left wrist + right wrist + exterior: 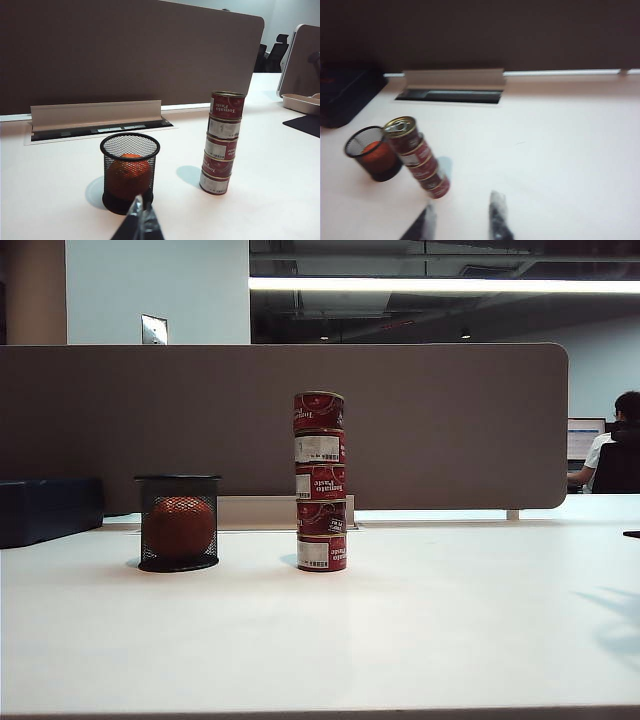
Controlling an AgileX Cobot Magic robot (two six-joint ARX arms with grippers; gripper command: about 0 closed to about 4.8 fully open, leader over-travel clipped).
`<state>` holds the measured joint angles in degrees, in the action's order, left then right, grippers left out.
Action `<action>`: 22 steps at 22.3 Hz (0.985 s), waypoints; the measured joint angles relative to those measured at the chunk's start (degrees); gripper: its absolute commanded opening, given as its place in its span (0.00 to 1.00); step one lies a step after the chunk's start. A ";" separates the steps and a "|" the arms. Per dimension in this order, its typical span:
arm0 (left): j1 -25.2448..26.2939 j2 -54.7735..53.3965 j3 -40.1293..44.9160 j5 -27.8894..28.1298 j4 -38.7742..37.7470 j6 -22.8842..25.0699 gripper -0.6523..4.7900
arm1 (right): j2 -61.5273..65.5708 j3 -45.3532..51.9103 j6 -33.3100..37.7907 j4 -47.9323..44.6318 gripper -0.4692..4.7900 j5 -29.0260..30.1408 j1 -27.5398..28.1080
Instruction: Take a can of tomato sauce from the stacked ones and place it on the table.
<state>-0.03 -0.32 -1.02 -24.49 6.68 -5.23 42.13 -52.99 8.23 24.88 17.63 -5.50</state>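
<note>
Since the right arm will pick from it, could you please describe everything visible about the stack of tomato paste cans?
The stack of cans is a single upright column of five squat red tins with metallic rims, some showing white barcode stickers. The top can shows an all-red side and a ring-pull lid. The bottom tin rests on the white table, right of the mesh cup and apart from it. Nothing grips it.

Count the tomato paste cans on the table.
5, all in one upright stack on the table, right of the mesh cup; the top can shows an all-red side. None seems hidden.
</note>
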 measured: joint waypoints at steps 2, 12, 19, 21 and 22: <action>0.00 0.00 0.00 0.00 -0.02 0.00 0.11 | 3.65 -2.75 0.55 0.26 0.46 2.56 -0.26; 0.00 0.00 -0.02 -0.02 -0.02 0.00 0.11 | 29.83 -19.58 1.25 -4.37 1.00 4.98 -13.27; 0.00 0.00 -0.02 -0.04 -0.02 0.00 0.11 | 39.08 -23.37 1.18 -9.14 1.00 5.03 -17.14; -0.02 0.00 -0.02 -0.04 -0.02 0.00 0.11 | 41.11 -24.39 1.18 -9.70 1.00 5.03 -17.66; 0.00 0.00 -0.02 -0.04 -0.02 0.00 0.11 | 42.16 -24.85 1.18 -9.88 1.00 5.03 -18.05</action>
<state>-0.03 -0.32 -1.04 -24.53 6.66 -5.23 84.29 -77.84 9.41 15.00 22.65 -23.55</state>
